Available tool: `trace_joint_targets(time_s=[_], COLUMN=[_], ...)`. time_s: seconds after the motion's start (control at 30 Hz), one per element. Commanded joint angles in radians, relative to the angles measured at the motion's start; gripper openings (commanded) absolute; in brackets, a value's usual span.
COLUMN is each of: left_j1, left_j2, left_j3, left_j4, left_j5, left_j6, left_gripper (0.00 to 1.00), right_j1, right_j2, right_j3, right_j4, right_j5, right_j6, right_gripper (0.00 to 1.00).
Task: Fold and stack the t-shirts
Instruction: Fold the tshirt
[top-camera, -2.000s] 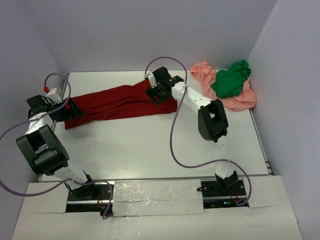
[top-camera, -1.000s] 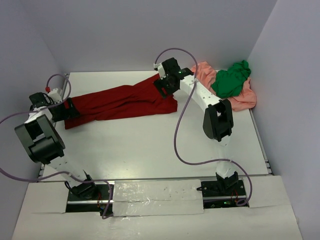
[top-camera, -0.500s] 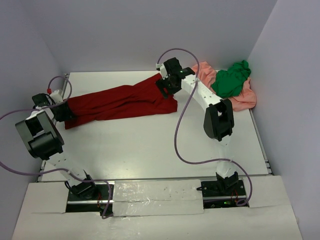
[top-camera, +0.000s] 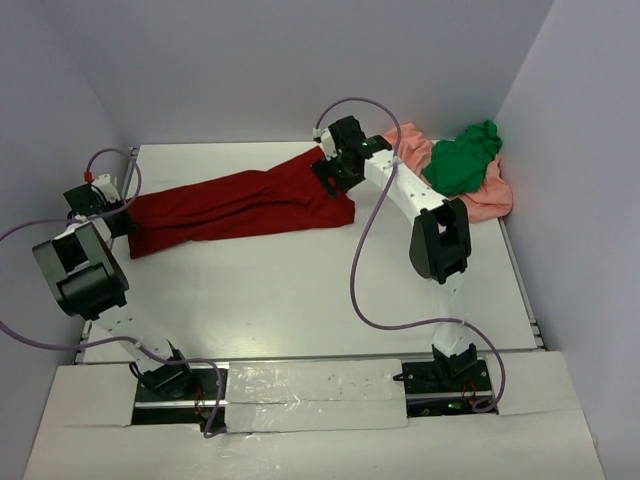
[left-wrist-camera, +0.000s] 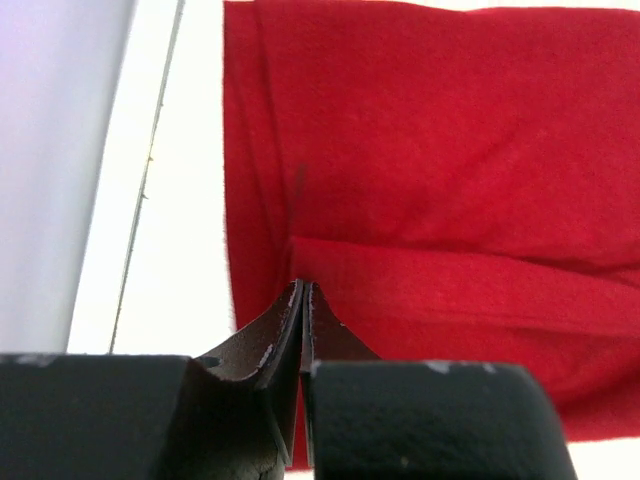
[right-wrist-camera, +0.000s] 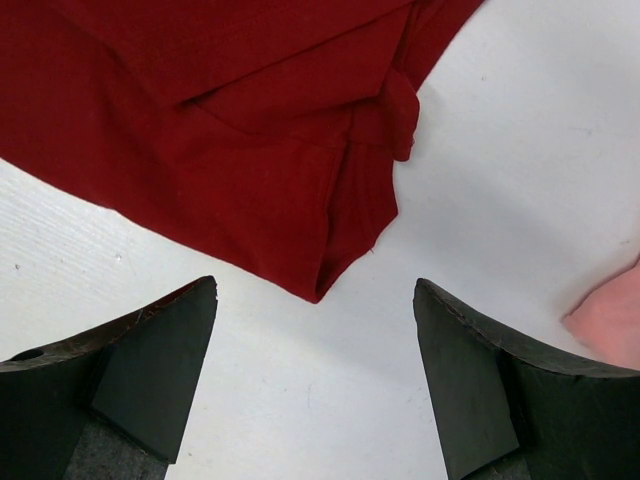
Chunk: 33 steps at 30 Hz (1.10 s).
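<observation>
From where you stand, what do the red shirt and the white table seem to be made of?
The red shirt looks like soft knitted cotton, matte and slightly fuzzy: it lies in limp folds and creases. The table seems a hard board, painted or laminated white, smooth with faint scuffs; which, I cannot tell.

White table (top-camera: 300, 290) bearing a dark red shirt (top-camera: 240, 205); right of it, green shirt (top-camera: 460, 165) over salmon-pink shirt (top-camera: 485, 203); all plain.
</observation>
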<state>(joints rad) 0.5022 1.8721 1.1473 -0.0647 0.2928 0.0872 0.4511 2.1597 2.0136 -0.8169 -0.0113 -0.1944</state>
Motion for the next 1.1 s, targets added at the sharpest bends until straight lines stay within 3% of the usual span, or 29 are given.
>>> trace_joint_targets(time_s=[0.0, 0.4, 0.57, 0.67, 0.87, 0.97, 1.07], left_j1=[-0.008, -0.056, -0.063, -0.068, -0.074, -0.074, -0.074], left_j2=[-0.047, -0.166, -0.266, -0.304, -0.254, -0.199, -0.131], left_j3=[-0.023, -0.149, -0.104, -0.092, -0.057, -0.047, -0.005], left_j4=[0.124, 0.422, 0.217, 0.076, -0.078, -0.095, -0.164], left_j5=[-0.063, -0.155, 0.075, 0.141, 0.154, 0.112, 0.105], left_j6=[-0.023, -0.076, -0.051, -0.003, 0.06, 0.057, 0.059], left_gripper=[0.11, 0.14, 0.17, 0.17, 0.14, 0.0, 0.0], right_j1=[-0.008, -0.006, -0.006, -0.006, -0.012, -0.012, -0.015], right_j2=[-0.069, -0.09, -0.119, -0.141, -0.156, -0.166, -0.181], right_j3=[-0.001, -0.093, -0.154, -0.191, -0.211, -0.208, -0.217], right_j4=[-0.002, 0.044, 0.076, 0.1, 0.119, 0.12, 0.124], right_j5=[-0.015, -0.044, -0.042, -0.045, -0.05, -0.056, -0.065], right_j6=[0.019, 0.046, 0.044, 0.033, 0.026, 0.027, 0.024], right_gripper=[0.86, 0.86, 0.86, 0.86, 0.86, 0.86, 0.86])
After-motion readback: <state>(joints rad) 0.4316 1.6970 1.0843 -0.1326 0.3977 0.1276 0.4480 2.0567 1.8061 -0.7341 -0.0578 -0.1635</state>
